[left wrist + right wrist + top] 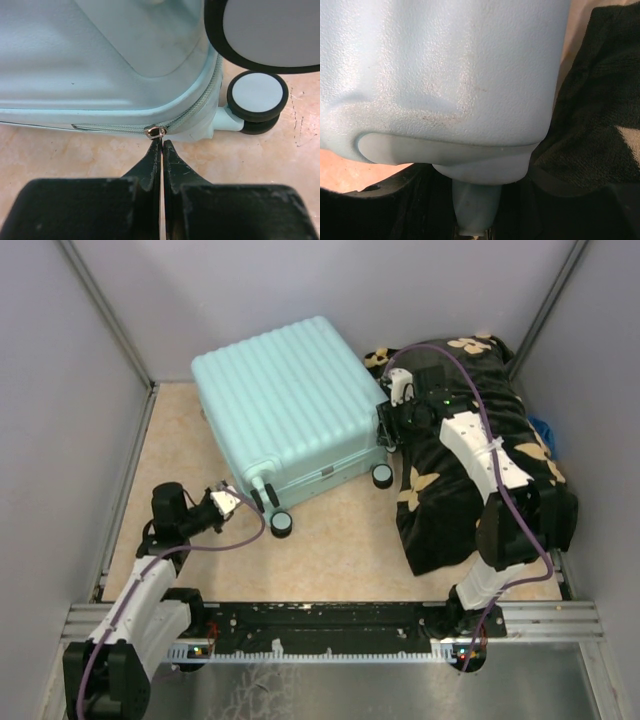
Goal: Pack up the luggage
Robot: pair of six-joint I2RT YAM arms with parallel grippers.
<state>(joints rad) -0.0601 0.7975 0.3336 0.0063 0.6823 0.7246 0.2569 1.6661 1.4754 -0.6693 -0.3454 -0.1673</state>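
- On the tan table [340, 560], toward the back and left of middle, the luggage [285, 400] lay shut and flat, ribbed shell up, wheels toward the arms.
- Its far corner sat close to the back wall [300, 290]. To its left a strip of bare table ran along the side rail [128, 480].
- In front of it a wide band of bare table reached the arms' base rail [400, 620].
- The black blanket [450, 500] lay against the case's right edge and filled the right side to the wall.
- The left gripper [235, 500] hung low at the near left corner, beside a wheel [282, 524]. Its jaws were pressed together, tips at the metal zip pull [155, 131]. I couldn't tell whether they pinched it.
- The right gripper [388, 425] sat at the case's right edge, over the blanket. A pale stem [470, 210] under the shell ran down between its dark fingers. I couldn't tell whether they clamped it.
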